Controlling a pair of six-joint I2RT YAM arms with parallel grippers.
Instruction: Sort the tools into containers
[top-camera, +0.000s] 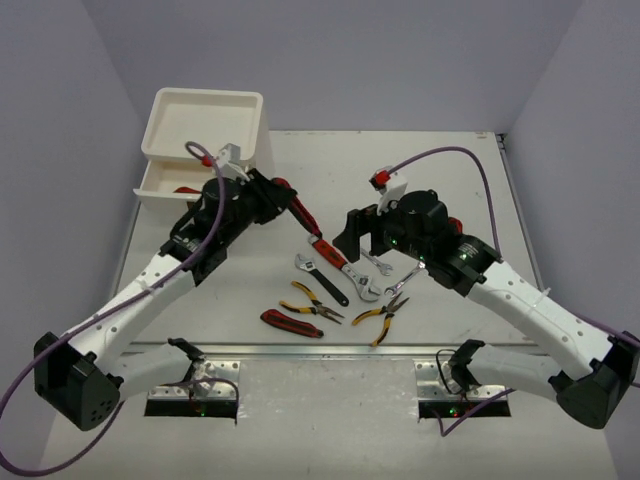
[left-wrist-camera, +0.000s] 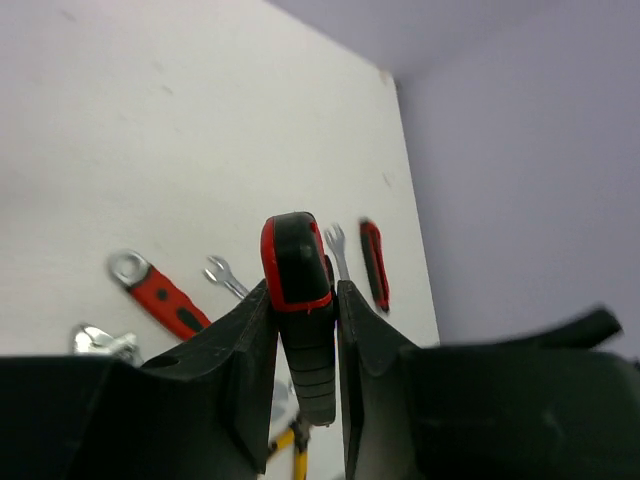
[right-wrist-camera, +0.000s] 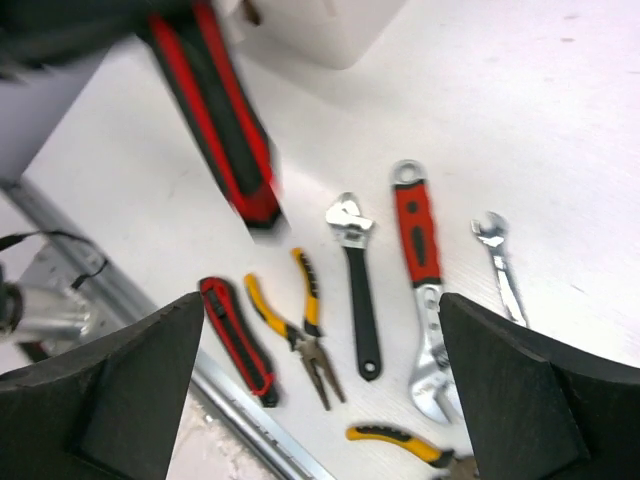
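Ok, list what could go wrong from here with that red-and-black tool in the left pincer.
The left pincer clamps the long red-and-black-handled tool near one end; the overhang could let it pivot or slip out. Its free end hangs close to the open right pincer, so a swing might clip it. The long handle could catch the rim of the white plastic box unit.

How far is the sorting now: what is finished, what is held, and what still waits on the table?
Done: one red item lies in the open drawer; the top tray looks empty. In hand: the left gripper is shut on a red-and-black handle; the right gripper is open. Left on the table: red-handled adjustable wrench, black-handled adjustable wrench, yellow-handled pliers, a red-and-black tool, two silver wrenches.
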